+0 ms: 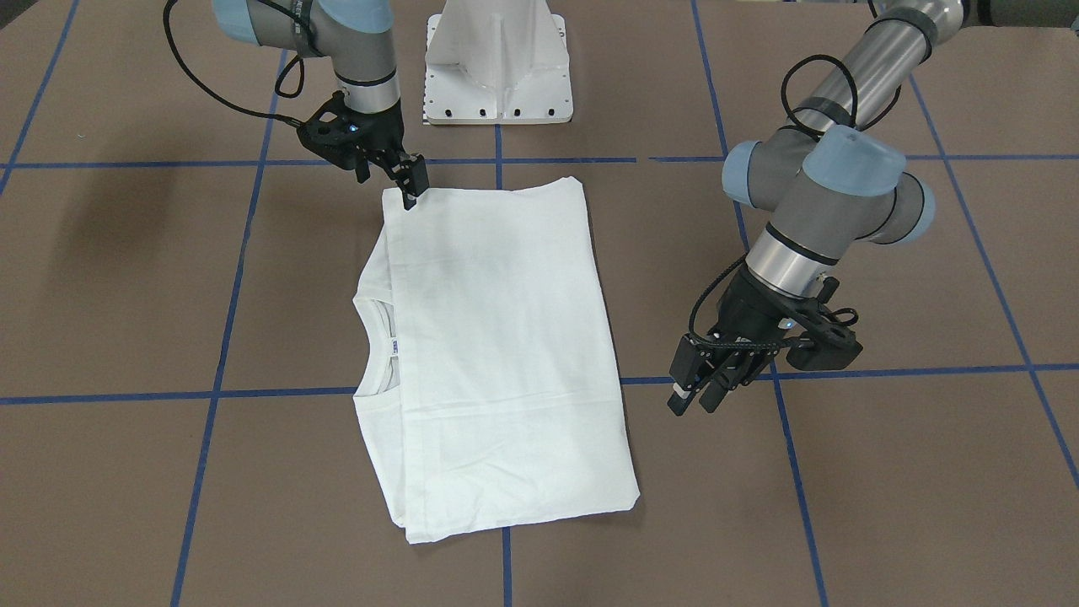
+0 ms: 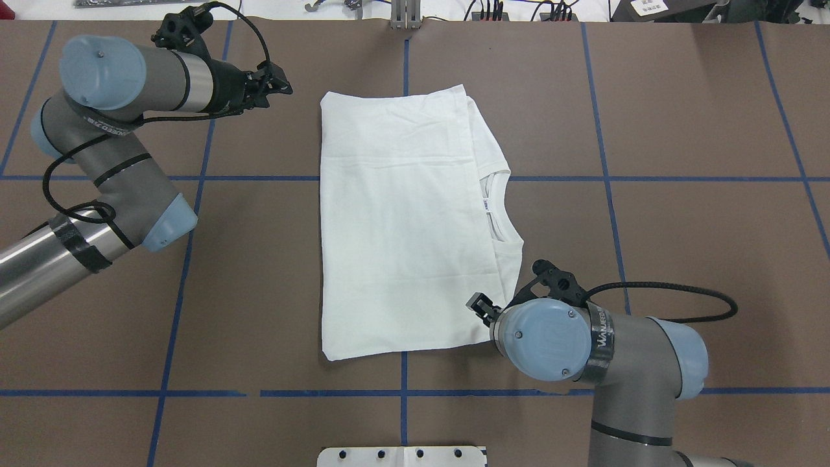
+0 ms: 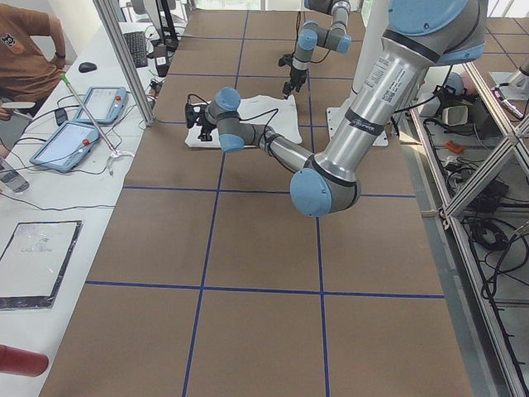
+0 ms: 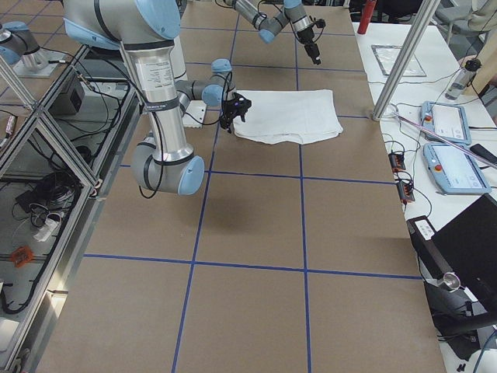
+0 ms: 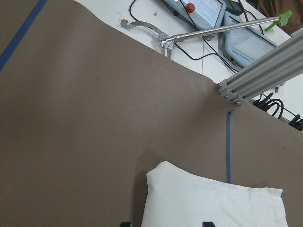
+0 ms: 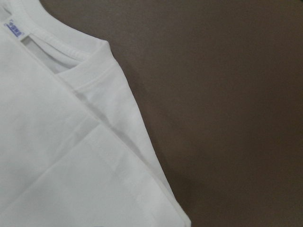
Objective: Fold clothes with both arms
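Observation:
The clothes are one white T-shirt [image 1: 497,354] [image 2: 402,227], folded into a flat rectangle at the table's middle. Its ribbed collar [image 1: 375,337] with a small neck label shows at one long edge. My right gripper [image 1: 389,190] [image 2: 483,308] hovers at the shirt's corner nearest the robot's base, open, with one fingertip [image 1: 410,201] over the hem. The right wrist view shows the shoulder and collar [image 6: 90,71] lying flat. My left gripper [image 1: 695,403] [image 2: 282,78] hangs open above bare table, apart from the shirt's far corner [image 5: 163,172]. Blue printed text shows on the neck label.
The white pedestal base [image 1: 497,76] stands behind the shirt. Blue tape lines [image 1: 219,337] grid the brown table. Past the far edge are an aluminium post [image 5: 265,66], tablets [image 3: 70,141], a grabber tool [image 5: 213,30] and a seated person [image 3: 29,58].

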Motion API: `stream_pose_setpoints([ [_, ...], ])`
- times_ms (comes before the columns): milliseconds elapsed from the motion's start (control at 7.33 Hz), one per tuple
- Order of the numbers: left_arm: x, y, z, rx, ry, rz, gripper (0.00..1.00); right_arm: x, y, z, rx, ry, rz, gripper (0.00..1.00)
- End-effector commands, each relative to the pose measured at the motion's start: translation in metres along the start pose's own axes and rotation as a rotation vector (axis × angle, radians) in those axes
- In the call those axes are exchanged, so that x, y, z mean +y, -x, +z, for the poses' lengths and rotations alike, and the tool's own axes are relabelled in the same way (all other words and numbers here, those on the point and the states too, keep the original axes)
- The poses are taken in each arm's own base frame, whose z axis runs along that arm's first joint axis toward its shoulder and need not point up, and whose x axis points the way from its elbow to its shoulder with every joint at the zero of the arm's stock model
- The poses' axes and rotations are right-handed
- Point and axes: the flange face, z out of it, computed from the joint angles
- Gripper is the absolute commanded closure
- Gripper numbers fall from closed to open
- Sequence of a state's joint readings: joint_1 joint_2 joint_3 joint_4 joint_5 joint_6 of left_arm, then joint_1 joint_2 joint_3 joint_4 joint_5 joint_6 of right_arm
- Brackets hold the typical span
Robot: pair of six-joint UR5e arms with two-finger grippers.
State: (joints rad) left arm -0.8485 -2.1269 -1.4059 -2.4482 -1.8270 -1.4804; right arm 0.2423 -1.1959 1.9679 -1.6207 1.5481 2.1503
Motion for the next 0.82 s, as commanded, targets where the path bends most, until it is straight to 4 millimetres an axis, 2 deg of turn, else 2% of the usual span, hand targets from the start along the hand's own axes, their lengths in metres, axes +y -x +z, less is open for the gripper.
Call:
stream_pose_setpoints([
  [0, 0.001, 0.007, 0.0, -0.009, 0.001, -0.002, 0.41, 0.011, -0.005, 0.012, 0.011, -0.014, 0.047, 0.0],
  [273, 0.001, 0.008, 0.001, -0.01, 0.001, -0.003, 0.41, 0.019, 0.01, 0.019, 0.001, -0.028, 0.045, 0.01],
  [409, 0.001, 0.009, 0.001, -0.012, 0.001, -0.003, 0.41, 0.02, 0.02, 0.015, -0.011, -0.025, 0.056, 0.01],
  [682, 0.001, 0.009, 0.001, -0.012, 0.001, -0.003, 0.41, 0.009, 0.028, 0.018, -0.04, -0.017, 0.144, 0.02],
])
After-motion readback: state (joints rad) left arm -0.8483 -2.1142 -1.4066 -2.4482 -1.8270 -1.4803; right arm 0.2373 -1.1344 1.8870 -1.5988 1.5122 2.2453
